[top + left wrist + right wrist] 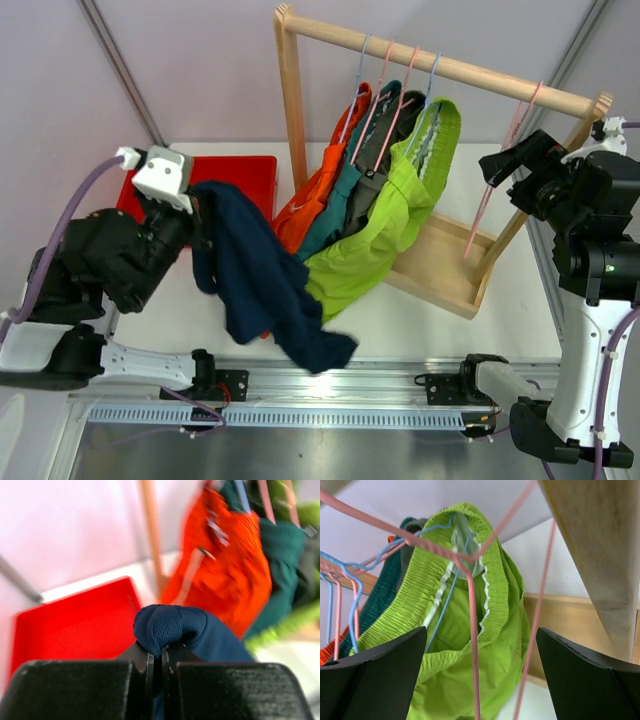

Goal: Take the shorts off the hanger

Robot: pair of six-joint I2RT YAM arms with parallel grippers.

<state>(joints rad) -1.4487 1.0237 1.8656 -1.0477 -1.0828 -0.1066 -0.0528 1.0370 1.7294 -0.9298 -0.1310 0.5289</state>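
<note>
Navy soft fabric shorts point(262, 275) hang from the left gripper point(196, 222) overhead, off the wooden rack point(440, 66), beside the red tray point(245, 172); left wrist: fingers point(142, 662) pinch a navy fold, so release only above the tray; right wrist: wide-apart right gripper point(480, 667) straddles the empty pink wire hanger point(472, 610), lime green shorts point(465, 630) just beyond.

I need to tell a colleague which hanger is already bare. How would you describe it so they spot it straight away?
Start at the wooden rack at the back of the table and follow its top rail toward the right end. There hangs a pink wire hanger, alone near the right hand. Unlike the four hangers bunched at the left, it carries no shorts.
</note>
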